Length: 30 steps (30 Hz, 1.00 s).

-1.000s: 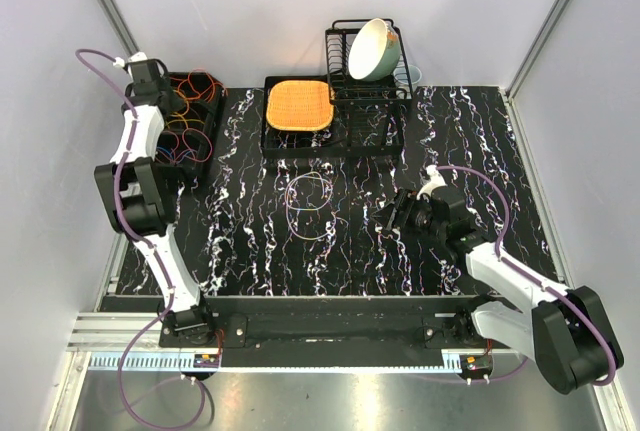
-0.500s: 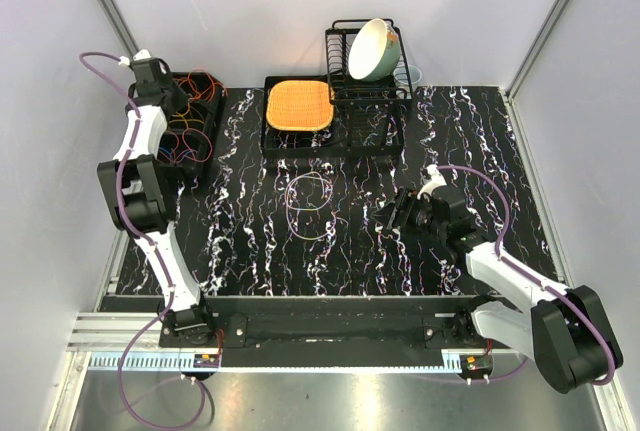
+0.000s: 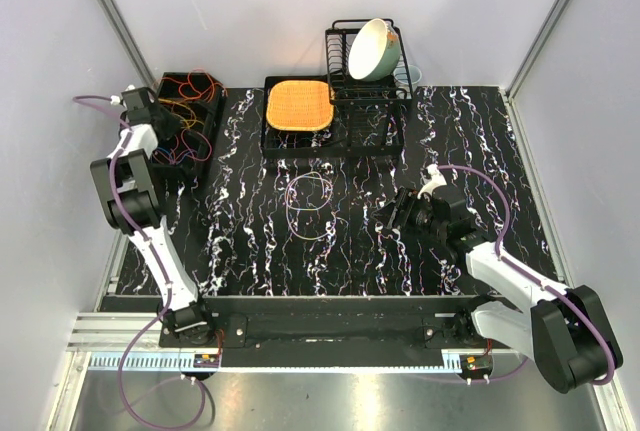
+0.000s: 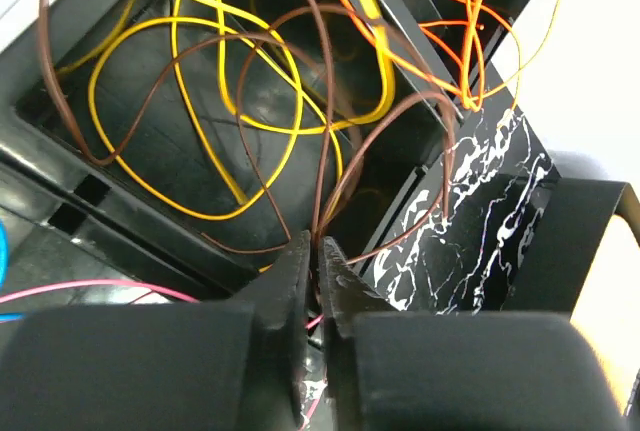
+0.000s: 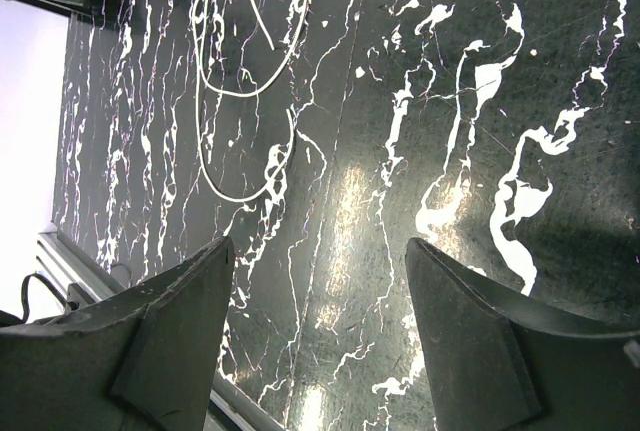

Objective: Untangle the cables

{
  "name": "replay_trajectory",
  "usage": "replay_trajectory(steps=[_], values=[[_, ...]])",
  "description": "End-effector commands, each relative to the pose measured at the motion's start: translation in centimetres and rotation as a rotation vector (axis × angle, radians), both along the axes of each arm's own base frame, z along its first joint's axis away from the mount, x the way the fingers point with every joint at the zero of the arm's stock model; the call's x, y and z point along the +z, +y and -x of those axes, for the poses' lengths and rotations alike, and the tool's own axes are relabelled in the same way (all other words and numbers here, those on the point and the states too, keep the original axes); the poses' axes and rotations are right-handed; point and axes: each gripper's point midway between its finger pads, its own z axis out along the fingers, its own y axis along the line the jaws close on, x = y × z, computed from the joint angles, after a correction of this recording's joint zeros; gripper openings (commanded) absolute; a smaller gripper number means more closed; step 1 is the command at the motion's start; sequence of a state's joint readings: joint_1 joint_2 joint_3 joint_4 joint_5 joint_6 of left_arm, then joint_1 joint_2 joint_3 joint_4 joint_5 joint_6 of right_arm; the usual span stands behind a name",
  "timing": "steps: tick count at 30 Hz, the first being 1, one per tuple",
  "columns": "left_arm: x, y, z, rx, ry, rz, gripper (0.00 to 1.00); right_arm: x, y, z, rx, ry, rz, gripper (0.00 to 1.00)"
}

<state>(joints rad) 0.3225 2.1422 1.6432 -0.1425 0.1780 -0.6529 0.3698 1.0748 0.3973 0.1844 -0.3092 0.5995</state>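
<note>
The left gripper (image 4: 316,247) reaches into the black bin (image 3: 213,131), its fingers pressed together on the brown cable (image 4: 320,213), which they pinch where several of its strands converge. From that pinch the brown loops fan out across the bin's compartments, crossing a yellow cable (image 4: 228,91); an orange cable (image 4: 478,26) lies over the bin's far divider. Pink and blue strands show at the near edge of the bin, too little in view to trace.

These wires look thin, light and springy. They will likely hold their curl, drag neighbours along when lifted, and slip through a loose grip. A hold on a single strand, away from the crossings, should pull cleaner than one on a bundle.

Well apart from the bin, on the table (image 5: 560,81), pale loops (image 5: 250,101) lie flat. The right gripper (image 5: 315,251) hovers beyond them, farther from the bin, with its fingers spread wide and nothing between them.
</note>
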Motion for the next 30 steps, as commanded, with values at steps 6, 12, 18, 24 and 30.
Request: replay_trajectory(steps=[6, 12, 18, 24, 30], values=[[11.1, -0.9, -0.5, -0.031, -0.193, -0.035, 0.43, 0.9, 0.1, -0.4, 0.004, -0.033, -0.026, 0.75], [16.1, -0.9, 1.7, 0.036, -0.209, -0.035, 0.57, 0.9, 0.1, -0.4, 0.003, -0.037, -0.026, 0.75], [21.2, -3.1, 5.5, 0.063, -0.259, -0.048, 0.66, 1.1, 0.1, -0.4, 0.002, -0.041, -0.030, 0.75], [25.8, -8.1, 10.8, -0.030, -0.333, -0.155, 0.70, 1.2, 0.0, -0.3, -0.003, -0.047, -0.033, 0.75], [26.3, -13.9, 16.9, -0.168, -0.323, -0.313, 0.73, 1.3, 0.0, -0.3, -0.006, -0.049, -0.035, 0.75]])
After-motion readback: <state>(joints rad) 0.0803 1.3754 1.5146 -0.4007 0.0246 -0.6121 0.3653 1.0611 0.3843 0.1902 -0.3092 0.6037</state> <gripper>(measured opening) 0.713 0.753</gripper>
